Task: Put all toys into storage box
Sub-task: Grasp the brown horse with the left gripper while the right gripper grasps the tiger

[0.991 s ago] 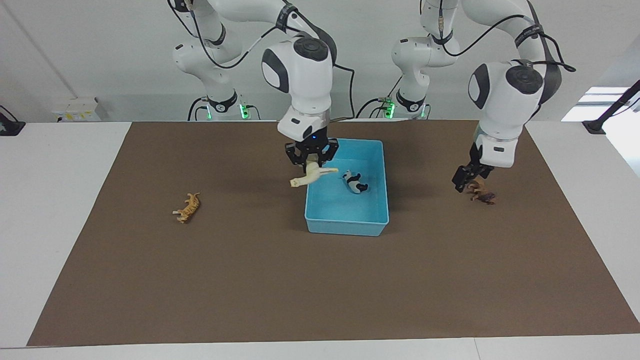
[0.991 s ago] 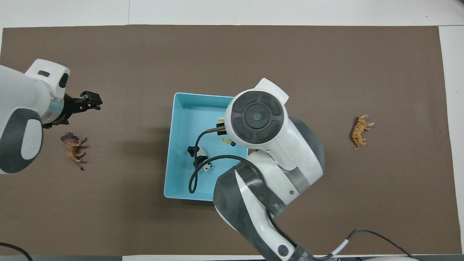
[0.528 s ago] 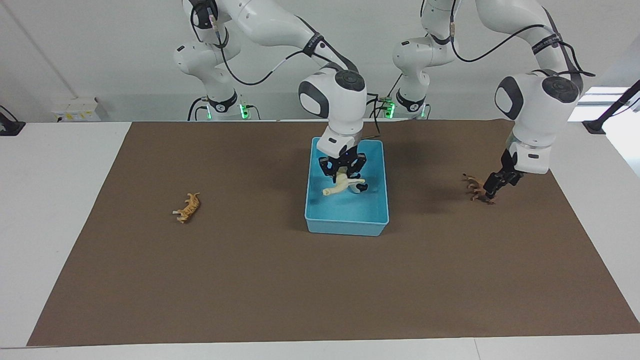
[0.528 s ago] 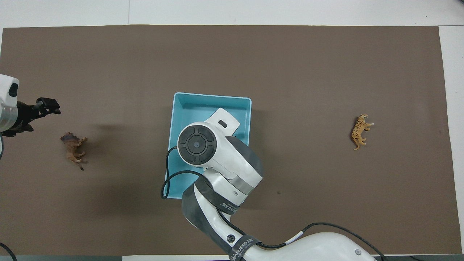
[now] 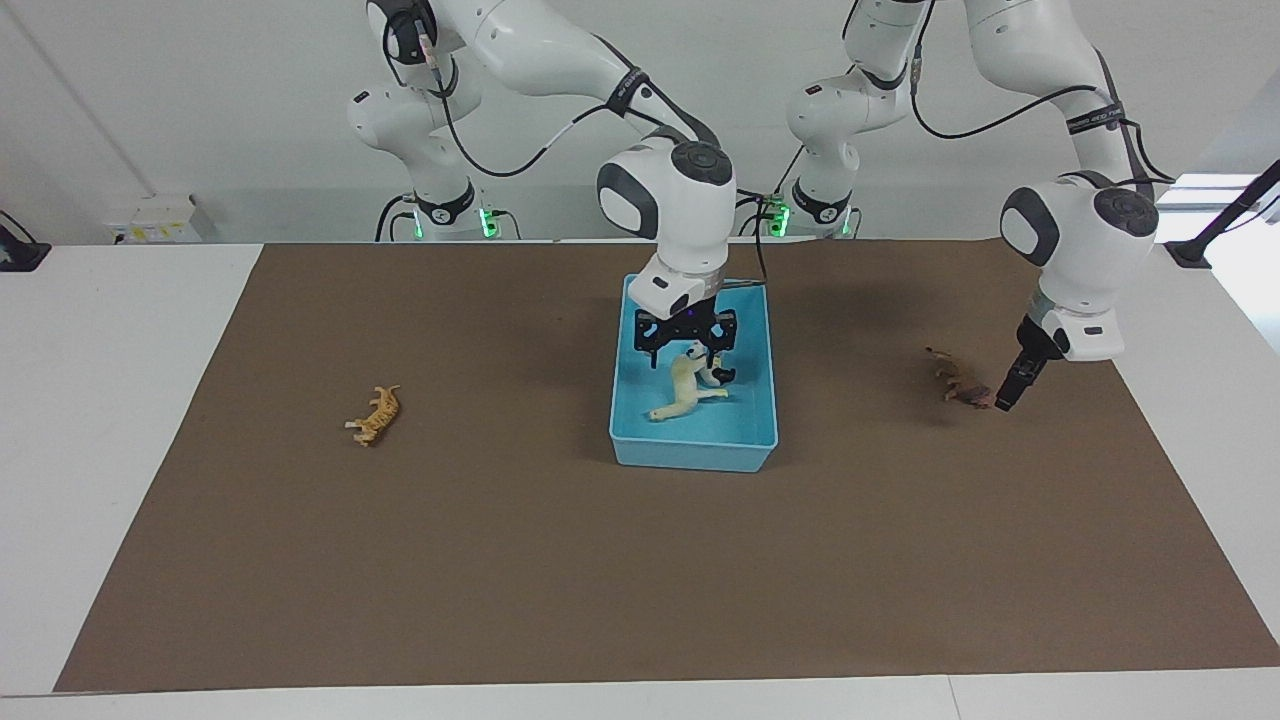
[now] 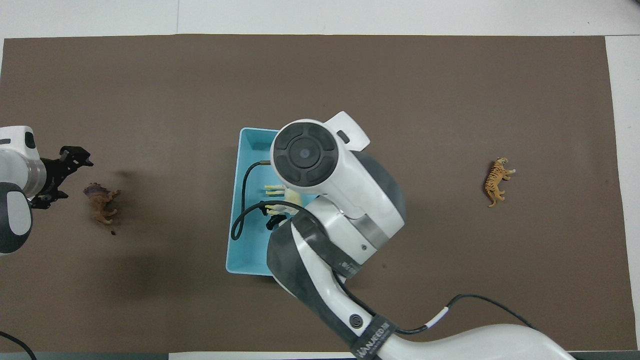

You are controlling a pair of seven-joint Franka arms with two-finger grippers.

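Facing view, cream horse [image 5: 684, 392] in storage box [image 5: 745, 448], beneath spread right claw [image 5: 686, 345]

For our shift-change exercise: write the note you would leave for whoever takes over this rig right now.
Right hand: open over the blue box, cream horse just let go and now in the box.
Left hand: open, low beside the brown animal at the left arm's end of the mat, not gripping it.
Done: horse and panda are in the box.
Left: brown animal, and the tiger lying on the mat toward the right arm's end.
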